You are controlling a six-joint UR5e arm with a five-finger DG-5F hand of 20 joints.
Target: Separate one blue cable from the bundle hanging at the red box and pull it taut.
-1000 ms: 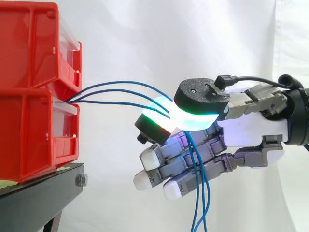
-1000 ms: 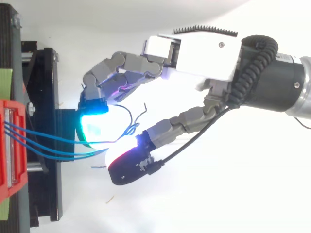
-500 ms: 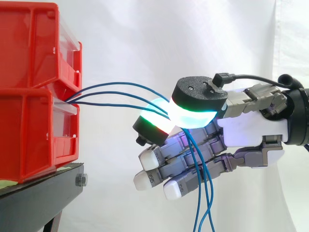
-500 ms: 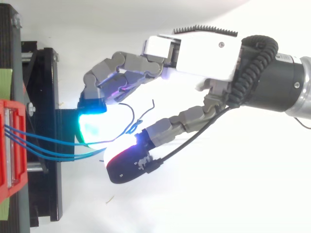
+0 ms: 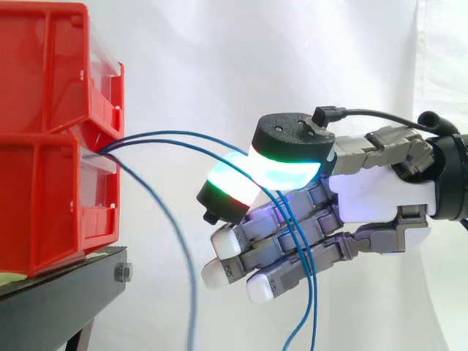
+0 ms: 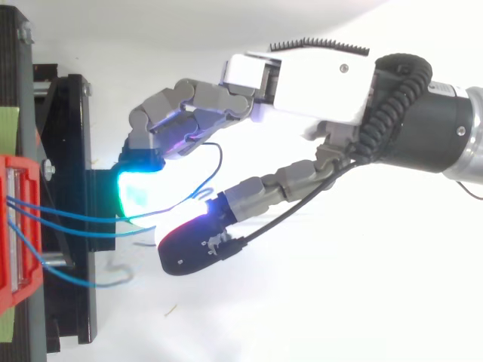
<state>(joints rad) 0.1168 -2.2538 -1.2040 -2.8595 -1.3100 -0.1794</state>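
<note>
Hand point(image 5: 380, 194): thumb and fingers point(image 5: 230, 186) are pinching two blue cables point(image 5: 183, 134) running from the red box point(image 5: 51, 197). A third cable point(image 5: 175, 234) is hanging free beside the black stand point(image 5: 58, 300). The white curtain point(image 5: 219, 58) is hanging behind.

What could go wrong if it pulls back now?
1. Two blue cables, not one, run between the glowing pads of the hand; pulling would likely tension both.
2. The loose cable hangs slack from the red bins and might get caught again if the hand regrasps.
</note>
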